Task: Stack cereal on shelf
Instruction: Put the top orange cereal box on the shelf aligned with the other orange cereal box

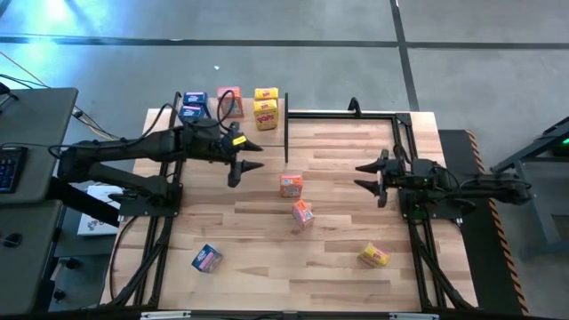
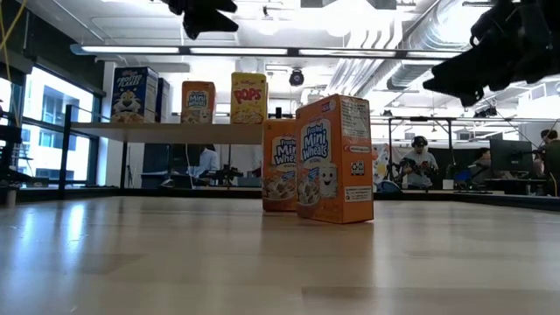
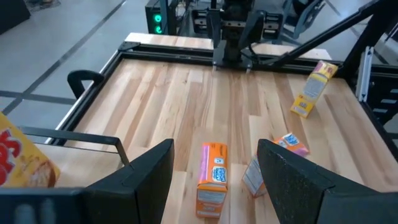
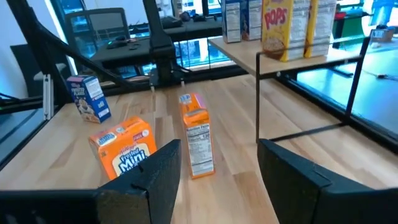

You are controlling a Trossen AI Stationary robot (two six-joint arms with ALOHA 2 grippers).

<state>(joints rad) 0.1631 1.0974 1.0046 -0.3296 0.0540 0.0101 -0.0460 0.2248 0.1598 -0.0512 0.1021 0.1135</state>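
Observation:
The shelf (image 2: 175,129) stands at the table's far left and carries several cereal boxes upright: blue (image 1: 193,105), orange (image 1: 229,94) and yellow (image 1: 266,107). On the tabletop stand two orange boxes (image 1: 291,184) (image 1: 303,213) near the middle. A blue box (image 1: 206,258) sits near the front left and a yellow one (image 1: 373,256) near the front right. My left gripper (image 1: 258,157) hovers open just in front of the shelf, above the table. My right gripper (image 1: 359,175) is open at the table's right, pointing toward the orange boxes. Neither holds anything.
A black metal frame (image 1: 342,114) runs along the table's far and side edges, with a thin black post (image 1: 286,133) at the shelf's right end. Bare wood lies between the orange boxes and the near edge. People sit at desks in the room behind (image 2: 420,162).

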